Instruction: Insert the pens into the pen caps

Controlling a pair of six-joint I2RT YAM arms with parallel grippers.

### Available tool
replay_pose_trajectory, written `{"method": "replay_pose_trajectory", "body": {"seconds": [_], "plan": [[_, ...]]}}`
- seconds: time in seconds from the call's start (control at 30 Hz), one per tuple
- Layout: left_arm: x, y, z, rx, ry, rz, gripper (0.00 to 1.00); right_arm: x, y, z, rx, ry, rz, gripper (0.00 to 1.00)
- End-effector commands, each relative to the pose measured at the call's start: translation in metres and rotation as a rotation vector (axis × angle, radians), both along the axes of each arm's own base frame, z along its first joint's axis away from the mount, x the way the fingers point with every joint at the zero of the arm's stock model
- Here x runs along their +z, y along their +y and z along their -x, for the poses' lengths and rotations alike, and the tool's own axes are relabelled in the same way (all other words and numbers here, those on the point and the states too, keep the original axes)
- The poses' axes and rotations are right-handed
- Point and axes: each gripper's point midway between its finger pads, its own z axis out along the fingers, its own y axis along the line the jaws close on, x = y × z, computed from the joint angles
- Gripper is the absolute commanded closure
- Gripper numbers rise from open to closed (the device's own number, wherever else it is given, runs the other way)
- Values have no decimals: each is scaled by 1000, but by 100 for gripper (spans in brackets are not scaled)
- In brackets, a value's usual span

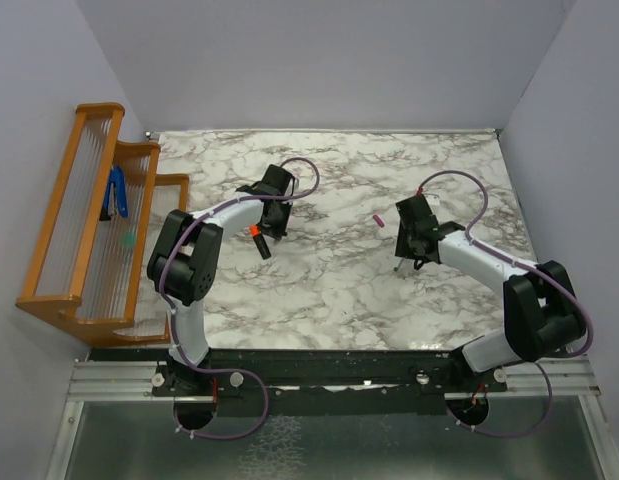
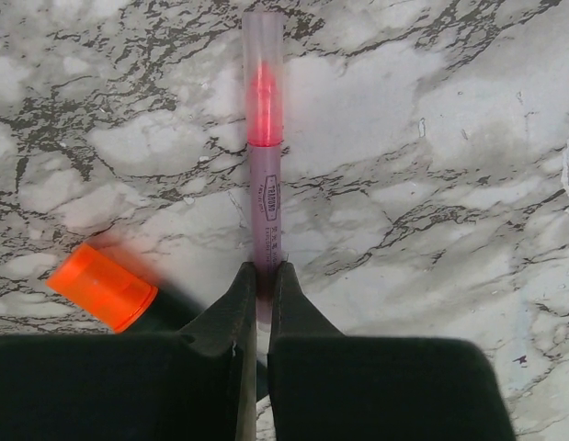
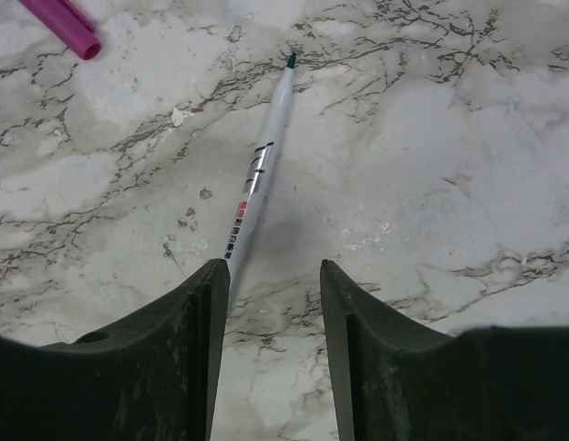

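Two arms reach out from the near edge over the marble table (image 1: 339, 300). L gripper (image 2: 262, 276): fingers pressed tight on the back end of the pinkish pen (image 2: 264, 197), which points straight away from the wrist; can't tell if it rests on the marble or sits just above it. A pale see-through cap (image 2: 263, 73) covers its red-pink tip. Just beside that gripper lies the black marker (image 2: 169, 312) w/ the orange cap (image 2: 105, 287) on its end; most of the body lies in the open. R gripper (image 3: 275, 276): fingers spread, nothing pinched btwn them. The greyish pen (image 3: 256, 175), dark green tip bare, lies on the marble below the fingers, tip pointing away. Further out, apart from that tip, the magenta cap (image 3: 65, 23) lies on the marble. Far L, beside the table: wooden rack (image 1: 64, 250) w/ a blue-handled tool (image 1: 117, 192) in it.
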Motion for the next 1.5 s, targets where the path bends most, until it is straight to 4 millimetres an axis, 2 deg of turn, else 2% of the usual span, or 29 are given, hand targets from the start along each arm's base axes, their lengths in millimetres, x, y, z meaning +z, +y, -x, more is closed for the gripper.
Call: {"method": "replay_pose_trajectory", "body": {"seconds": [0.0,0.07,0.13,0.33,0.63,0.73,0.83,0.93,1.0,1.07,1.1,1.2,1.27,1.47], "plan": [[8,10,-2,-8,-21,-54,97,0,-12,-10,-122,-30,23,52],[15,8,-3,-11,-36,-36,85,0,-10,-17,-147,-43,5,54],[23,4,-4,-17,-49,-16,77,-1,-8,-24,-166,-45,-16,56],[49,-1,-9,-42,-104,22,66,-8,-6,-43,-219,-42,-51,65],[94,-18,-8,-91,-174,131,64,-21,-17,-51,-255,1,-47,67],[108,-25,-6,-114,-190,179,64,-27,-18,-49,-259,15,-52,72],[120,-40,2,-180,-192,251,65,-35,-16,-47,-262,30,-65,73],[124,-63,17,-280,-198,329,66,-44,-12,-44,-262,49,-83,74],[122,-76,25,-327,-197,361,67,-49,-10,-42,-260,60,-97,79],[119,-88,34,-368,-188,400,67,-52,-7,-40,-255,66,-112,96],[118,-94,38,-383,-185,419,67,-52,-7,-40,-256,63,-117,99],[115,-113,48,-417,-176,489,67,-41,-4,-42,-244,32,-141,100],[114,-126,53,-437,-168,556,67,-26,0,-48,-221,-19,-168,100],[115,-160,62,-454,-133,761,67,39,13,-62,-117,-173,-249,100]]}}
